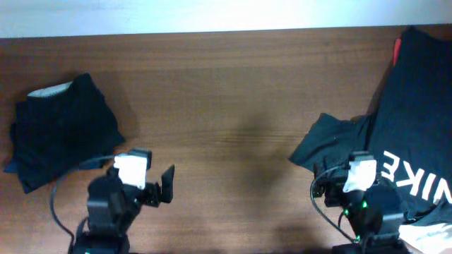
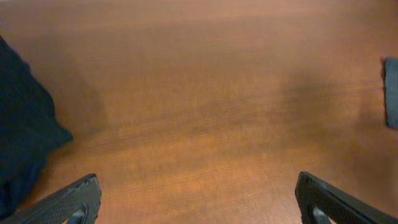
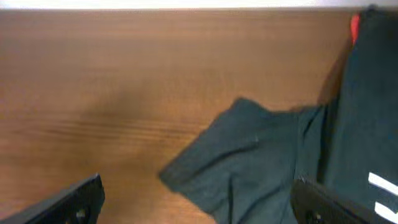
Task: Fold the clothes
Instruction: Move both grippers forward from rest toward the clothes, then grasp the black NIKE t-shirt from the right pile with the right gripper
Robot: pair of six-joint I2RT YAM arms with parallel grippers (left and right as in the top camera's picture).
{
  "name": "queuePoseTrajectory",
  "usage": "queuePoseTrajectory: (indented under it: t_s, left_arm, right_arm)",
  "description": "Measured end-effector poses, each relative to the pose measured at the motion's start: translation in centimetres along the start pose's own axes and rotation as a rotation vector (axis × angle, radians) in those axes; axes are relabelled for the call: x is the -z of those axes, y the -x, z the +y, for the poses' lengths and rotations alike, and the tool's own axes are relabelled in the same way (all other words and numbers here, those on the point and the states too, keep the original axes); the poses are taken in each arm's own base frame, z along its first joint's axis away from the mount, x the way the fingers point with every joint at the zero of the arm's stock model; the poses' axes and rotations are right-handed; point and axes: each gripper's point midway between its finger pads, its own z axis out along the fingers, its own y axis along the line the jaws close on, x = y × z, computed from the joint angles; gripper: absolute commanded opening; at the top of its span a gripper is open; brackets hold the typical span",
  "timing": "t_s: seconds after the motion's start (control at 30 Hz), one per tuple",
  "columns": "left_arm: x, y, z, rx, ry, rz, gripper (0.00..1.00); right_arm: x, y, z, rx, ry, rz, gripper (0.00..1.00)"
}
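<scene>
A large black T-shirt with white NIKE lettering (image 1: 413,120) lies unfolded at the right of the table, one sleeve (image 1: 326,144) spread toward the middle; the sleeve also shows in the right wrist view (image 3: 261,162). A folded black garment (image 1: 63,130) sits at the left, and its edge shows in the left wrist view (image 2: 22,143). My left gripper (image 2: 198,198) is open and empty above bare wood. My right gripper (image 3: 198,198) is open and empty, well above the sleeve's near edge.
A bit of red cloth (image 1: 396,49) shows under the shirt at the back right. White cloth (image 1: 427,236) lies at the front right corner. The wooden table (image 1: 226,92) ends at a pale wall along the back.
</scene>
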Motion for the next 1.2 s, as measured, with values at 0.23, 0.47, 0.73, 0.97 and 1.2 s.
queuePoseTrajectory:
  t_s: [0.23, 0.47, 0.73, 0.97, 1.2]
  left_arm:
    - [0.0, 2.2, 0.0, 0.035, -0.002, 0.216, 0.99]
    - [-0.3, 2.0, 0.1, 0.034, -0.002, 0.231, 0.99]
    - [-0.4, 2.0, 0.1, 0.034, -0.003, 0.232, 0.99]
    - [-0.5, 2.7, 0.1, 0.030, -0.002, 0.200, 0.99]
    - [-0.5, 2.8, 0.1, 0.029, -0.001, 0.195, 0.99]
  right_arm:
    - [-3.8, 0.5, 0.1, -0.034, -0.027, 0.499, 0.99]
    - [-10.9, -8.7, 0.4, -0.054, -0.011, 0.890, 0.88]
    - [-16.1, -11.2, 0.5, -0.065, -0.005, 0.890, 0.04]
    - [-14.3, -6.1, -0.5, -0.119, -0.037, 0.947, 0.04]
    - [-8.5, 13.0, 0.9, -0.106, 0.089, 0.620, 0.04]
